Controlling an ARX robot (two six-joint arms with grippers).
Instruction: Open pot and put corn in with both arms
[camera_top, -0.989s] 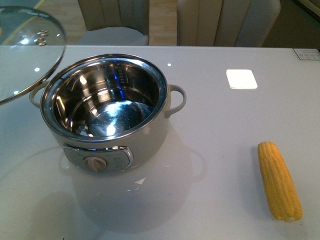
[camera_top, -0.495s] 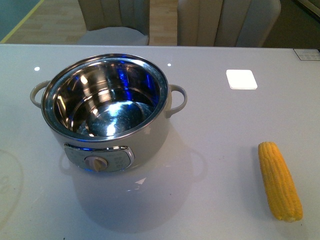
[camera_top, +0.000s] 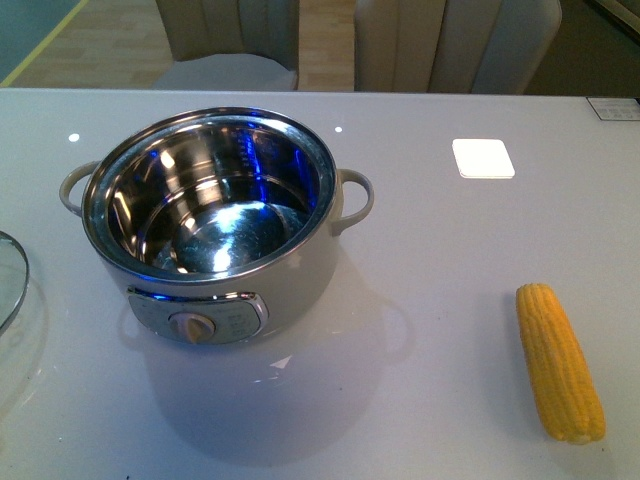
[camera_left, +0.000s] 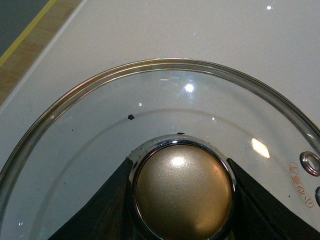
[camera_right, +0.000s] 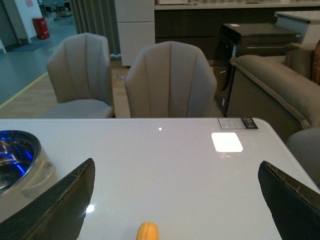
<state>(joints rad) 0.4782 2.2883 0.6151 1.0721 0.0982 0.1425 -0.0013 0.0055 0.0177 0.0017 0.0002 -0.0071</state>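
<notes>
The cream-white pot (camera_top: 215, 250) stands open on the table, its shiny steel bowl empty. Its rim also shows in the right wrist view (camera_right: 20, 167). The yellow corn (camera_top: 558, 360) lies on the table at the front right; its tip shows in the right wrist view (camera_right: 148, 232). My left gripper (camera_left: 182, 192) is shut on the gold knob of the glass lid (camera_left: 150, 105), holding it over the table's left edge. A sliver of the lid's rim shows at the far left of the front view (camera_top: 10, 280). My right gripper (camera_right: 177, 205) is open and empty, above the corn's tip.
A white square patch (camera_top: 483, 158) lies on the table behind the corn, also in the right wrist view (camera_right: 226, 142). Two grey chairs (camera_right: 170, 80) stand behind the table. The table's left edge (camera_left: 47, 55) and wooden floor lie beside the lid.
The lid has moved from above the pot's left side down and to the left, leaving the front view and then showing again as a rim sliver at the far left. Pot and corn have not moved.
</notes>
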